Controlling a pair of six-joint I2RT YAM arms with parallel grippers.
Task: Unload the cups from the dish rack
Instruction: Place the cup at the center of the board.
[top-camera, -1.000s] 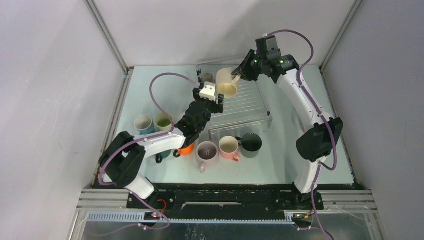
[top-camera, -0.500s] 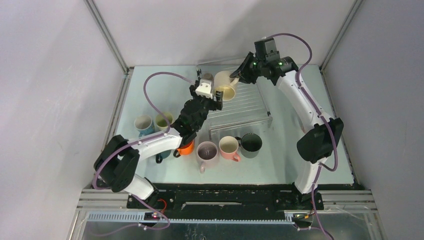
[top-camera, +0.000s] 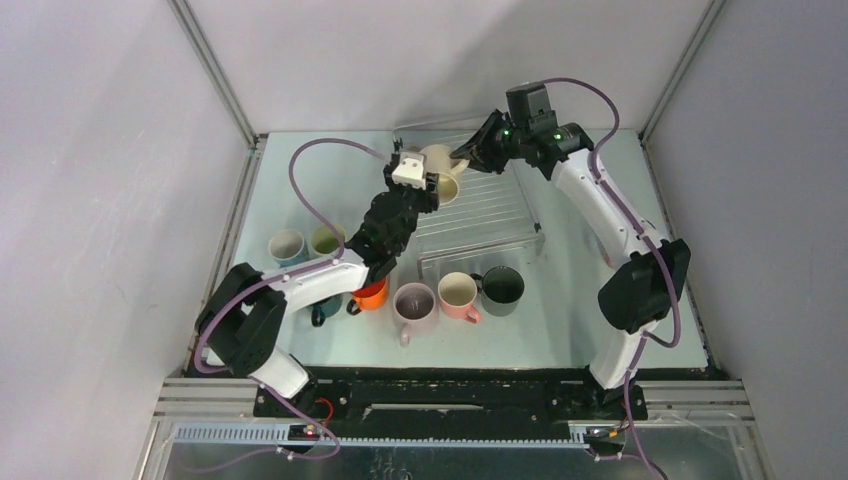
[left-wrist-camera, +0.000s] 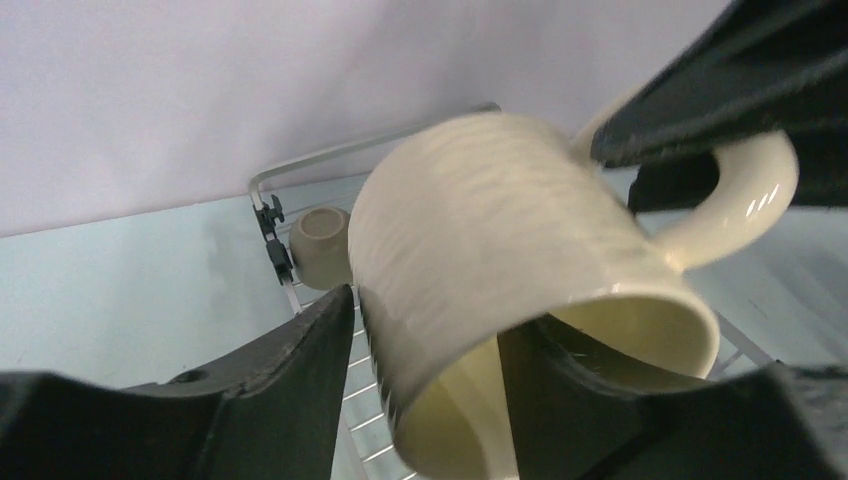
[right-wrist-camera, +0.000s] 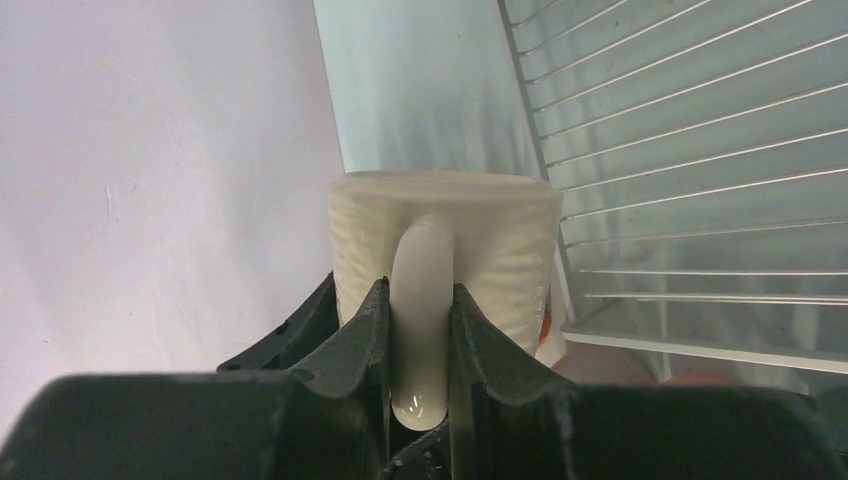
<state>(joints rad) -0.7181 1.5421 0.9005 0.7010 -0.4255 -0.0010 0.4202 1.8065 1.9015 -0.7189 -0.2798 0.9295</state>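
A ribbed cream cup (top-camera: 441, 163) hangs tilted above the far left end of the dish rack (top-camera: 492, 215). My right gripper (top-camera: 466, 151) is shut on its handle (right-wrist-camera: 420, 300). The cup's mouth faces my left gripper (top-camera: 432, 184), which is open. One left finger (left-wrist-camera: 300, 370) stands just outside the cup's wall (left-wrist-camera: 480, 240) and the other (left-wrist-camera: 570, 400) is inside the mouth. A small beige cup (left-wrist-camera: 322, 245) stands at the rack's far corner. Several more cups stand on the table in front of the rack, among them orange (top-camera: 372, 296), mauve (top-camera: 414, 300), pink (top-camera: 458, 291) and dark (top-camera: 502, 285).
A blue-and-white cup (top-camera: 287, 246) and a pale green one (top-camera: 326, 241) stand left of my left arm, with a dark teal one (top-camera: 325, 313) half hidden under it. Grey walls close in the table at the back and on both sides.
My left gripper has reached further up to the cream cup, put its fingers around the rim and narrowed its jaws. My right gripper has shifted the cup slightly left.
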